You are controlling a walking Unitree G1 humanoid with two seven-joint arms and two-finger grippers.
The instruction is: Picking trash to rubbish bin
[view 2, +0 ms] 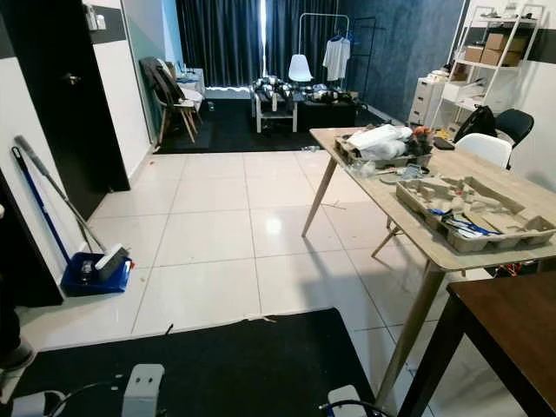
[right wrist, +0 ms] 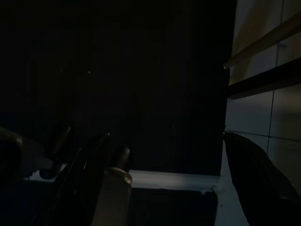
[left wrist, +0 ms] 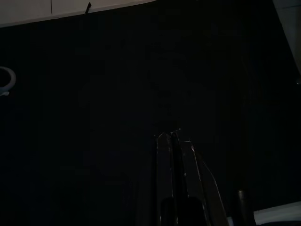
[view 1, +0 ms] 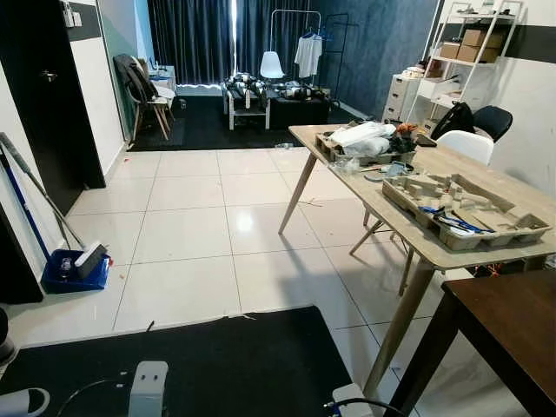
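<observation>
Nearest, a black mat (view 1: pixel 217 365) covered the floor, and both wrist views were very dark: the left hand (left wrist: pixel 174 141) hung over it with its fingers pressed together and empty, while I cannot tell how the right hand (right wrist: pixel 155 155) stood. Farther on, a wooden surface (view 1: pixel 452 252) carried a cardboard tray (view 1: pixel 465 208) of scraps near its right edge. White bags (view 1: pixel 360 137) were heaped at its far corner.

Left claw (left wrist: pixel 175 136) over black mat (left wrist: pixel 117 94) (very dark); white tile strip (left wrist: pixel 47 12) beyond.

Open tiled floor (view 1: pixel 200 226) ahead; cluttered wooden table (view 1: pixel 452 252) blocks the right, dustpan (view 1: pixel 76 271) left.
</observation>
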